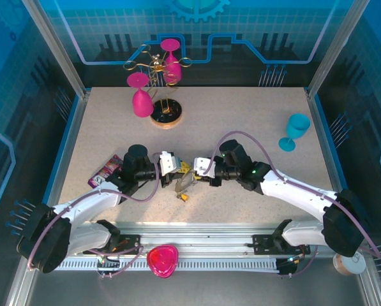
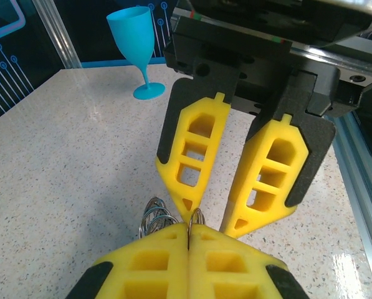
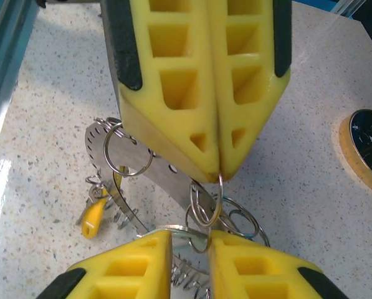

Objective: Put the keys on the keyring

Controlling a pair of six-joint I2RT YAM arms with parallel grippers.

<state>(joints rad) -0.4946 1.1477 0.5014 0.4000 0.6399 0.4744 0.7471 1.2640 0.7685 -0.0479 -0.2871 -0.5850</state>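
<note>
Centrally, left pincer (image 3: 218,173) tight on the keyring's (image 3: 169,175) wire loop (image 3: 205,208); right pincer (image 3: 190,242) slightly ajar.

Bright, even light falls from above on the speckled table (image 1: 254,121), and the blue enclosure walls (image 1: 11,95) tint the surroundings. Shadows on the table are soft and short. In the left wrist view a white patch of glare sits on the table beside the rail (image 2: 360,180), and the teal goblet (image 2: 136,43) stays fairly sharp. In the right wrist view the keyring (image 3: 167,177) throws small glints, while the stand base (image 3: 367,149) looks slightly soft. Overhead, the frame posts (image 1: 56,48) splay outward toward the top corners.
</note>
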